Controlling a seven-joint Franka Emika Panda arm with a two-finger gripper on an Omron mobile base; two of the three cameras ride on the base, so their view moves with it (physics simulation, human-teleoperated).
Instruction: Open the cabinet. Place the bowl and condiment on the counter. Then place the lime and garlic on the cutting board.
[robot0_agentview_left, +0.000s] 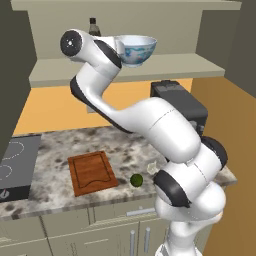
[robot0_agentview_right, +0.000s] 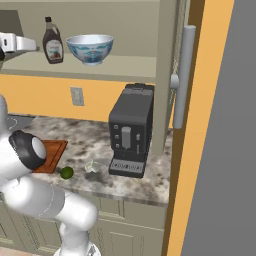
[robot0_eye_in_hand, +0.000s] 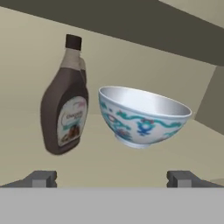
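Hand view shows me open fingers (robot0_eye_in_hand: 112, 178) facing the bowl (robot0_eye_in_hand: 144, 116), with the condiment (robot0_eye_in_hand: 64, 109) beside it on the cabinet (robot0_eye_in_hand: 109, 162) shelf.

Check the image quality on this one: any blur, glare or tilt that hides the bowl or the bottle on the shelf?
Hand view: rolled, so the shelf slopes; the bowl and condiment look soft, label text too small to read. Left base view: soft rendering, the arm covers part of the bowl and most of the bottle. Right base view: even flat light, no glare, both unobstructed.
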